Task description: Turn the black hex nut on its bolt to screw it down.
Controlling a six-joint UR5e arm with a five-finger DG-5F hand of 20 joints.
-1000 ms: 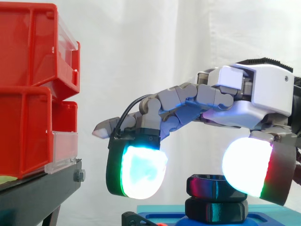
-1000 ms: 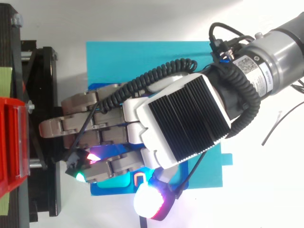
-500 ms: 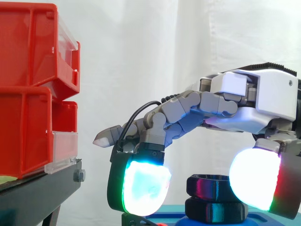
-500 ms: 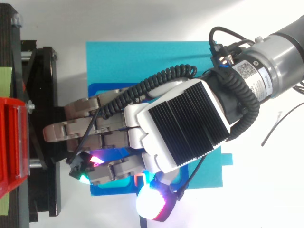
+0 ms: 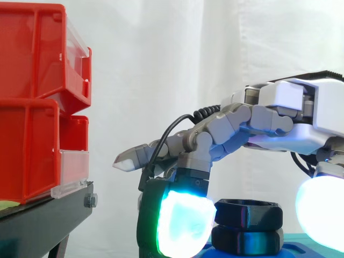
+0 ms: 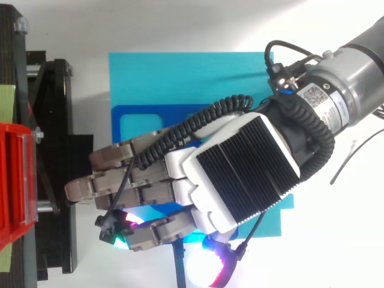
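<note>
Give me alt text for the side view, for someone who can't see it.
A robot hand reaches in from the right above a black hex nut, its glowing pads on either side of it. Red bins stand at left.

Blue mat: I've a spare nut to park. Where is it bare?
Free: the mat strip between the dark blue plate and the mat's upper edge in the top view. Crowded: under the robot hand, around the black hex nut.

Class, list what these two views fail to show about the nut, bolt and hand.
Nut: top view, hidden under the hand.
Bolt thread: side view, inside the nut.
Grip on the nut: unclear in both views.
Blue base: side view, cut by bottom edge.
</note>
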